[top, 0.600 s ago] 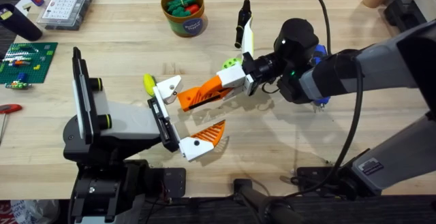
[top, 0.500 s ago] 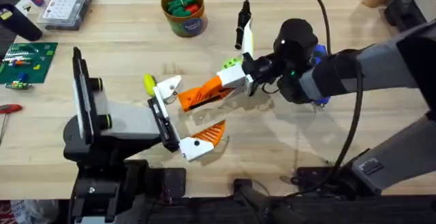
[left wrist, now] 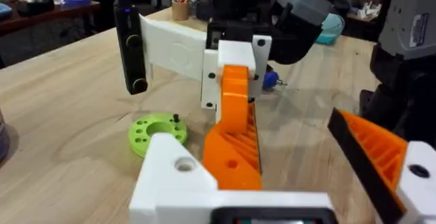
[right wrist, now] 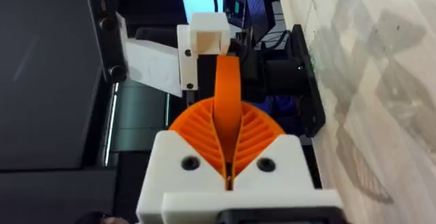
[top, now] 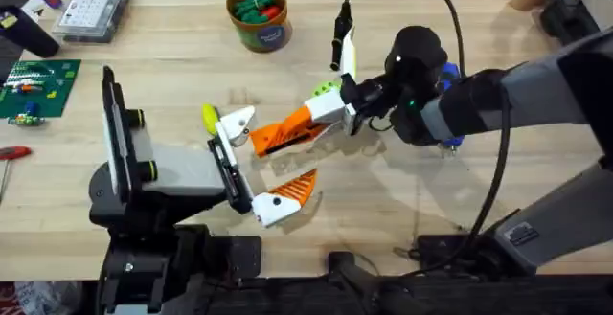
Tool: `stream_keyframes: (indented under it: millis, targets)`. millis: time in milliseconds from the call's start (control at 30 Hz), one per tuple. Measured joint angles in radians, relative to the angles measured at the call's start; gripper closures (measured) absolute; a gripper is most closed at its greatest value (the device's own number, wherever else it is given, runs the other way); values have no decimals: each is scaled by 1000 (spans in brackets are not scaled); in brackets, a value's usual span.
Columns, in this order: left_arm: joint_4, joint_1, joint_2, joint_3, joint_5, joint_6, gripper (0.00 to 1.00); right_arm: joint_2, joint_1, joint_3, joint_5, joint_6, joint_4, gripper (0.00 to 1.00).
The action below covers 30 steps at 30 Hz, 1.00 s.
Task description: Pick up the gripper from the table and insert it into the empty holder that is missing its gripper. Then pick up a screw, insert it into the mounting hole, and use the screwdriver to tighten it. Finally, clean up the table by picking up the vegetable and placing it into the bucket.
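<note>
The gripper (top: 280, 133), an orange wedge finger, is held level above the table with my right gripper (top: 324, 114) shut on its narrow end. Its wide end sits right beside the empty holder (top: 236, 122), a white bracket on the black rail of my left gripper. In the right wrist view my ribbed pads (right wrist: 204, 125) clamp the orange gripper (right wrist: 227, 91), whose tip is just off the holder's opening (right wrist: 208, 37). The left wrist view shows the holder (left wrist: 174, 176) touching the orange gripper (left wrist: 231, 142). My left gripper (top: 251, 162) stands open. A small yellow oval vegetable (top: 209, 116) lies by the holder. The bucket (top: 260, 30) stands at the back.
A green disc (top: 324, 88) with holes lies behind the right gripper. The matching orange finger with white base (top: 284, 195) sits at the rail's near end. A clear compartment box (top: 91, 7), a green board (top: 31, 87) and a red-handled tool (top: 10, 152) are at the left.
Nothing has visibly moved.
</note>
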Motion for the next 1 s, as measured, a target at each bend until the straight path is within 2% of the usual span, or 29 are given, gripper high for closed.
stream_keyframes:
  millis: [233, 433, 1000]
  targets:
    - [0, 0, 0, 0, 0, 0, 14, 1, 0, 0, -5, 78, 148, 983]
    - [0, 0, 0, 0, 0, 0, 14, 1, 0, 0, -7, 128, 146, 983]
    - [0, 0, 0, 0, 0, 0, 13, 1, 0, -1, 25, 146, 151, 983]
